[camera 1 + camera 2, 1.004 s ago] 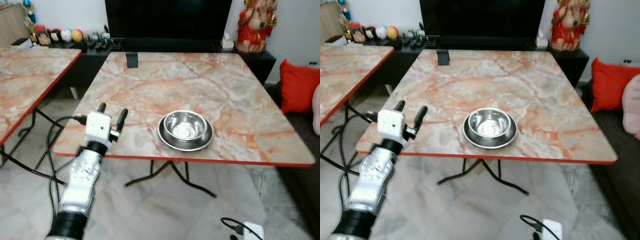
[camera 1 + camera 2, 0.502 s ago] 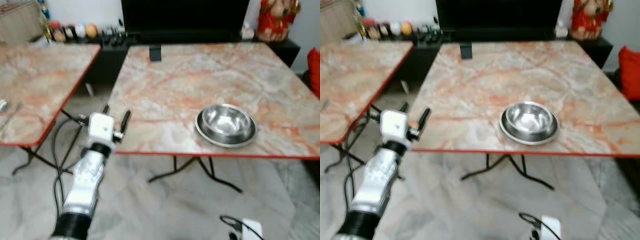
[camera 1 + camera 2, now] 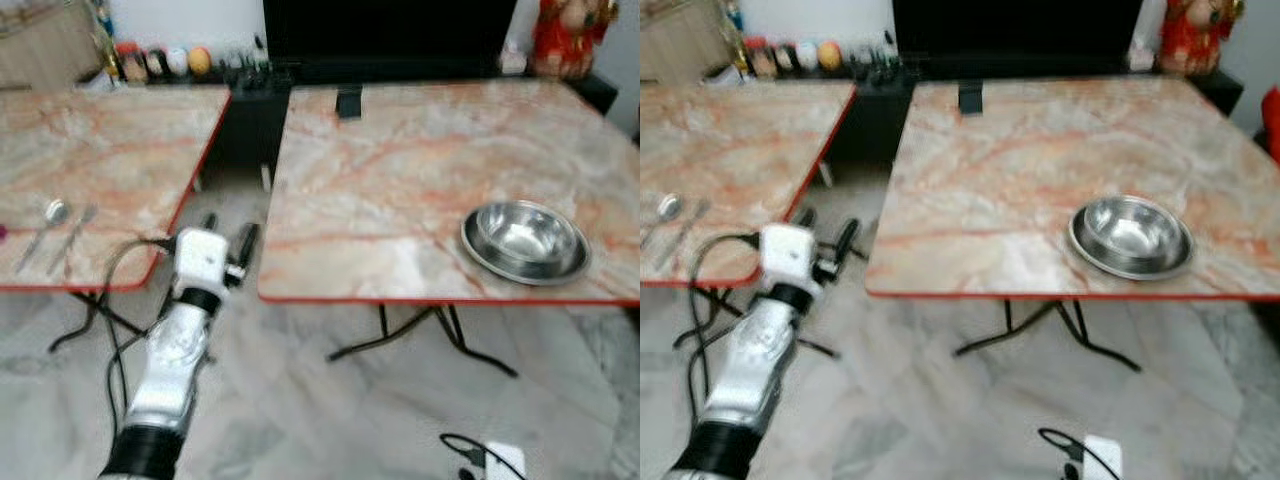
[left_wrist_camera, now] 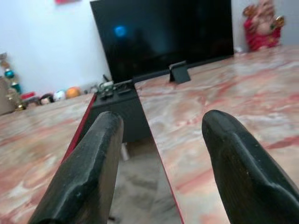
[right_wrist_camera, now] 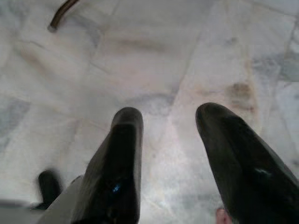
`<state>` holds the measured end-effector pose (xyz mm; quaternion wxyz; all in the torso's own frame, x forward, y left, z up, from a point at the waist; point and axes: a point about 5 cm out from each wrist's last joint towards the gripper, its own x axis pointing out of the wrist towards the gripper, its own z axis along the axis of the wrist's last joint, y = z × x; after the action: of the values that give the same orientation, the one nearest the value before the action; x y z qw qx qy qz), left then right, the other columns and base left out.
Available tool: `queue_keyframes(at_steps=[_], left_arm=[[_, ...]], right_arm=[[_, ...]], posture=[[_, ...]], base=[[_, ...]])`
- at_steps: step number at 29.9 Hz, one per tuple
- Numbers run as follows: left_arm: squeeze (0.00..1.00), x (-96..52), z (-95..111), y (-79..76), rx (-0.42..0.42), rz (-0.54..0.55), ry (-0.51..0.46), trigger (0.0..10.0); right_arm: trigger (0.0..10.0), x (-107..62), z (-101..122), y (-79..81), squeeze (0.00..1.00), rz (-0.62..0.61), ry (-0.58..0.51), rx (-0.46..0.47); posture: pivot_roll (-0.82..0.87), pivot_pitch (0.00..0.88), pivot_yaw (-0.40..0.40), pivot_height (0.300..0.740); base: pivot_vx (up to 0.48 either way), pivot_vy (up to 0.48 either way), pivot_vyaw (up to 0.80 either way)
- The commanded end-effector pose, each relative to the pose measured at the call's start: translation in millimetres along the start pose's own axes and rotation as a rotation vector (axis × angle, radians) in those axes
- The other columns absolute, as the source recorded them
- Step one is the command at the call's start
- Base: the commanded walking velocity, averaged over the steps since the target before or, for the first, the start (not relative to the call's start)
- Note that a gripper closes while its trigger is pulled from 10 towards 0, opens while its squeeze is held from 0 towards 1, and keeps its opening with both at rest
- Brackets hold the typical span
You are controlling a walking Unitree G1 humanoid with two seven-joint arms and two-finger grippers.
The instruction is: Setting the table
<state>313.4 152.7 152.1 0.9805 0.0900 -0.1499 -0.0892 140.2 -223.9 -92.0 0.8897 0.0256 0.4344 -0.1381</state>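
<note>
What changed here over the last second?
The camera swung to the robot's left: the left table with spoon and fork came into view. The left gripper stayed raised, open and empty. The bowl stayed put on its table.

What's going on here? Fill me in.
Nothing is being held. The left gripper, jaws open, hovers at the gap between two marble-topped tables. A steel bowl sits on the right table; a spoon and fork lie on the left table. The right gripper hangs open over the floor.
</note>
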Motion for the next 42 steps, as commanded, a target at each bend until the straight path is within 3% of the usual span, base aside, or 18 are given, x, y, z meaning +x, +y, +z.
queue_keyframes(at_steps=[1, 42], left_arm=[[0.0, -1.2, 1, 11.5, 0.021, 0.031, 0.001, 10.0], [0.0, -8.5, -5, 19.4, 0.038, 0.062, 0.036, 10.0]], right_arm=[[10.0, 1.0, 2, 6.9, 0.0, 0.017, -0.001, 0.007], [10.0, 2.4, 8, 20.2, 0.0, 0.05, -0.023, -0.013]], posture=[[0.02, 0.0, -0.024, 0.74], [0.03, 0.0, -0.018, 0.74]], base=[[0.0, 0.401, 0.0], [0.0, 0.386, 0.0]])
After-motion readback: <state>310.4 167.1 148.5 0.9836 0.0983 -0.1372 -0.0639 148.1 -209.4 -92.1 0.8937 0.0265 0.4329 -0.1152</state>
